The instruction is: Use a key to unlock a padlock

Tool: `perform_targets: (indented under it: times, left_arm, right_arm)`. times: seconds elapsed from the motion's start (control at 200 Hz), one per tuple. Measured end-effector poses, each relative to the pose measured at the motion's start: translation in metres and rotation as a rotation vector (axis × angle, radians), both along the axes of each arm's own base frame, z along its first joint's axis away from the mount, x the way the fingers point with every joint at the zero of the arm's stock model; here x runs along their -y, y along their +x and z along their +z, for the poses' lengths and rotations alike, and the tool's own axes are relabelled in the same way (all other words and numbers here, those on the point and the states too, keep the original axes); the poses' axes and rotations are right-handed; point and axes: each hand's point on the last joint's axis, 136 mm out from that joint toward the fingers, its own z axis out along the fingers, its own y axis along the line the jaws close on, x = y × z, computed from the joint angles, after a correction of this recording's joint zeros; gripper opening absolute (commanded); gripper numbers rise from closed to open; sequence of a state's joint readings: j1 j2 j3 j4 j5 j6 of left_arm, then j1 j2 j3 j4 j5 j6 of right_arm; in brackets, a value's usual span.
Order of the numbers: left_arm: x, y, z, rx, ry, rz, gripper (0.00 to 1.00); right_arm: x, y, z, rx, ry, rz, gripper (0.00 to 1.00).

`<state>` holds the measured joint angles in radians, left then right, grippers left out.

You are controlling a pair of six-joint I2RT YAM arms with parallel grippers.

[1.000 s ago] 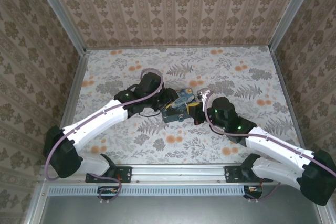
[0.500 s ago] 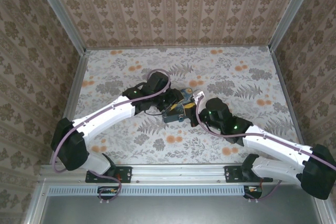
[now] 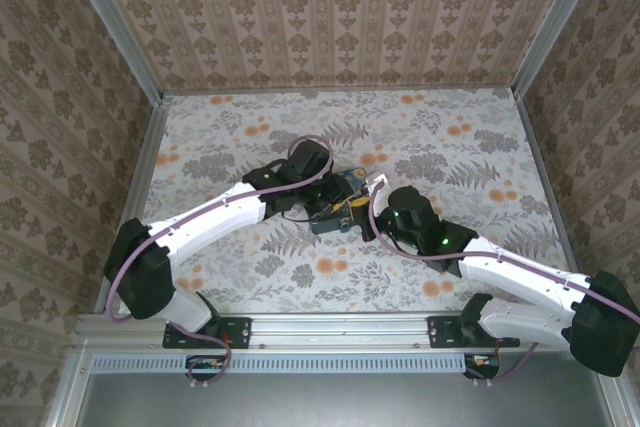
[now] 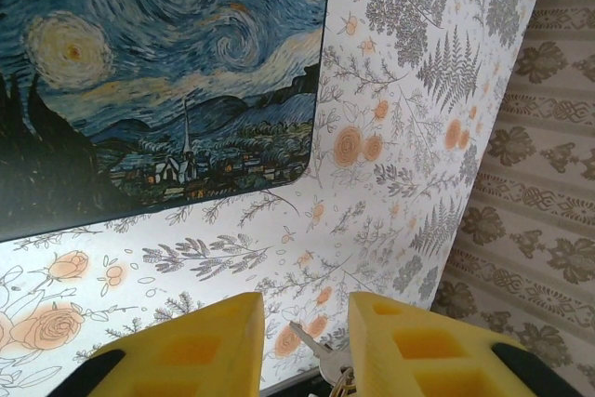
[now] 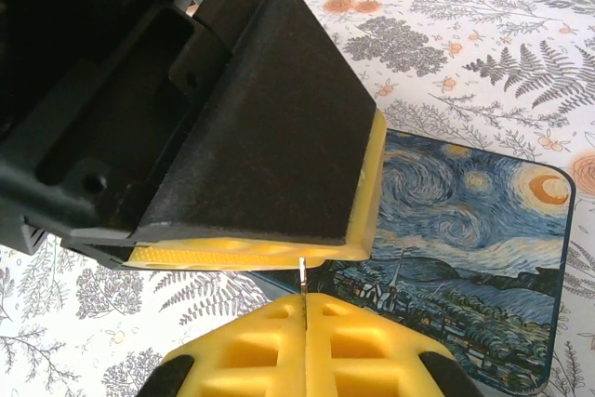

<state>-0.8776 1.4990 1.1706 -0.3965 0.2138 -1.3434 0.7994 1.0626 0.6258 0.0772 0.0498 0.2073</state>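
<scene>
- Right gripper [image 5: 304, 302]: fingers clenched together on a thin metal blade that sticks out of their seam. I judge this to be the key [image 5: 302, 276], seen edge-on.
- Left gripper [image 4: 302, 309]: fingers parted, with nothing pinched between the pads. It sits directly ahead of the right gripper's tips, almost touching.
- Progress: the key appears to be in hand. The padlock cannot be made out, so I cannot tell where it sits. No insertion or turn is visible, so that work seems to remain.
- Key direction: its long axis runs straight out from the right fingertips. In the left wrist view it lies slantwise just beyond the finger gap, with the ring nearer the palm. The tip points toward the starry-night box [image 4: 167, 72] ahead.
</scene>
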Motion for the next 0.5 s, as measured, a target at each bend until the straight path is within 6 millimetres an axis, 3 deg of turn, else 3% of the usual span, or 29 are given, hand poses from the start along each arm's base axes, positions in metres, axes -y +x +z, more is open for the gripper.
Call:
perform_targets:
  times: [0.5]
  left_arm:
    - [0.0077, -0.0033, 0.0024, 0.007, -0.006, -0.017, 0.11]
  right_arm:
    - [-0.0005, -0.0004, 0.0002, 0.001, -0.001, 0.0, 0.0]
